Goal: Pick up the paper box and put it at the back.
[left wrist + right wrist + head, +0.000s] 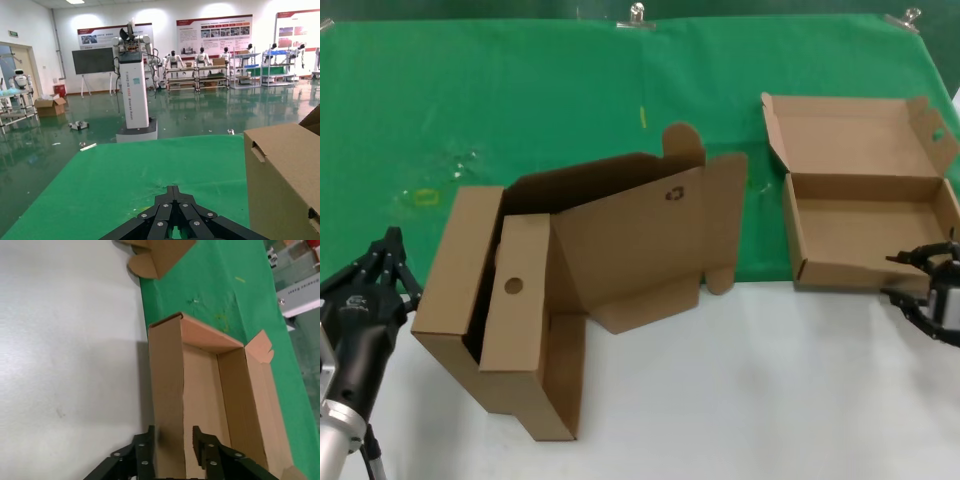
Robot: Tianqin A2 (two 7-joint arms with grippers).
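Note:
The paper box [865,235] lies open at the right on the green cloth [570,90], its lid folded back and its front wall at the cloth's near edge. My right gripper [892,277] is open at the box's near right corner. In the right wrist view the gripper [173,432] straddles the front wall of the box [205,385], one finger outside and one inside. My left gripper [392,238] is shut and empty at the left, beside the bigger carton. It also shows in the left wrist view [173,190], above the green cloth [125,180].
The bigger carton [620,240] with the recycling mark lies open in the middle, across the green and white [740,400] stretches. A flat brown box with one round hole [515,300] leans in it. Metal clips [638,15] hold the cloth's far edge.

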